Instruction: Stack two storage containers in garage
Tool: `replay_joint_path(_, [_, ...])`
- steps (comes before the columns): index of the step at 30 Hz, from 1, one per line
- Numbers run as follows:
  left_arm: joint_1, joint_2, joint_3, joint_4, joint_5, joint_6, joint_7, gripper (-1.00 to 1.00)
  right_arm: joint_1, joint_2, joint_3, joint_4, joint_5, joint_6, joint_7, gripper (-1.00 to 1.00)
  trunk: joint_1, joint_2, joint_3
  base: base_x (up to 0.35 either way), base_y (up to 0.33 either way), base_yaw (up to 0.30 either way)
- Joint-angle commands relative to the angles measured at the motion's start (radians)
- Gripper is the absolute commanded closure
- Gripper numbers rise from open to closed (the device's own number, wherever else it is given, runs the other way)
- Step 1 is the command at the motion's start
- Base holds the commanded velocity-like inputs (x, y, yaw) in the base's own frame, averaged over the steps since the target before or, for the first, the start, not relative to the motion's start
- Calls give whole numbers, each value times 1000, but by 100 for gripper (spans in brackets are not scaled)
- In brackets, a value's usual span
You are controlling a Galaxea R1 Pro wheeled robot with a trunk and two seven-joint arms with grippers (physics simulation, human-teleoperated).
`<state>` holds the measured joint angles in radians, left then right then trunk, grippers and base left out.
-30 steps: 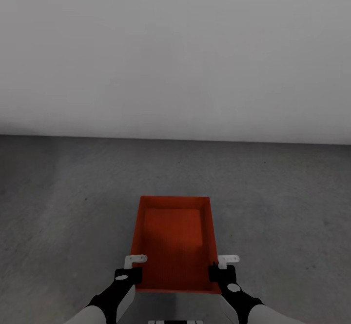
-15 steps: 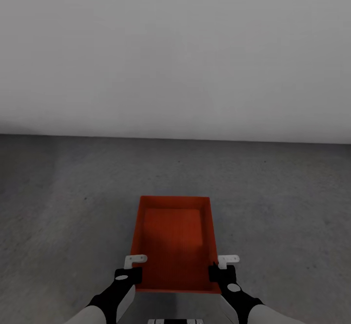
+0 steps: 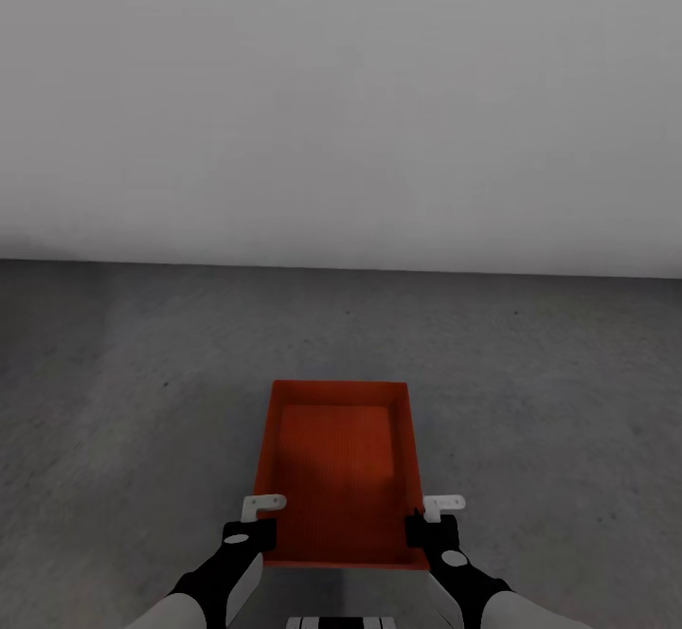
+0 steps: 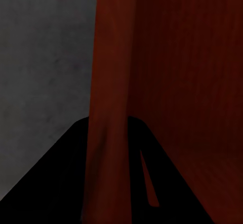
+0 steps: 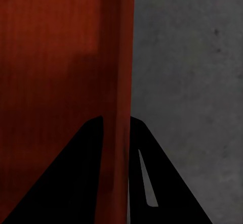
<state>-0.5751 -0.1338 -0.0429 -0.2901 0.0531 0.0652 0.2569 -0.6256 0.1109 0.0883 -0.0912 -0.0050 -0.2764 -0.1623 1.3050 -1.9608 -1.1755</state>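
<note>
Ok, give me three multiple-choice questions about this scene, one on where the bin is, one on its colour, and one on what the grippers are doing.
1. Where is the storage container?
A. Between the two grippers, above the grey concrete floor
B. On a glass-topped table
C. On top of a red car

2. What colour is the container?
A. Blue
B. Orange-red
C. White

3. What are the left gripper and right gripper doing?
A. Both hang open, away from the container
B. One holds a lid
C. Each is clamped on a side wall of the container

Answers:
1 A, the head view shows it held over the floor.
2 B, its walls and inside are orange-red.
3 C, both wrist views show a wall between the fingers.
</note>
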Motion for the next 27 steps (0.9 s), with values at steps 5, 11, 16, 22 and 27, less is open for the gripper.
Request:
replay_joint_path(5, [0, -3, 18, -6, -18, 7, 12, 100, 0, 4, -28, 4, -16, -4, -13, 100, 0, 0, -1, 0, 0, 0])
replay_joint_path(11, [0, -3, 18, -6, -18, 7, 12, 100, 0, 4, -28, 4, -16, -5, -13, 100, 0, 0, -1, 0, 0, 0])
replay_joint_path(16, [0, -3, 18, -6, -18, 7, 12, 100, 0, 4, -28, 4, -16, -6, -13, 100, 19, -35, -16, 0, 0, 0])
replay_joint_path(22, [0, -3, 18, -6, -18, 7, 12, 100, 0, 4, -28, 4, -16, -6, -13, 100, 42, -77, -35, 0, 0, 0])
replay_joint_path(27, [0, -3, 18, -6, -18, 7, 12, 100, 0, 4, -28, 4, -16, -6, -13, 100, 61, -112, -51, 0, 0, 0])
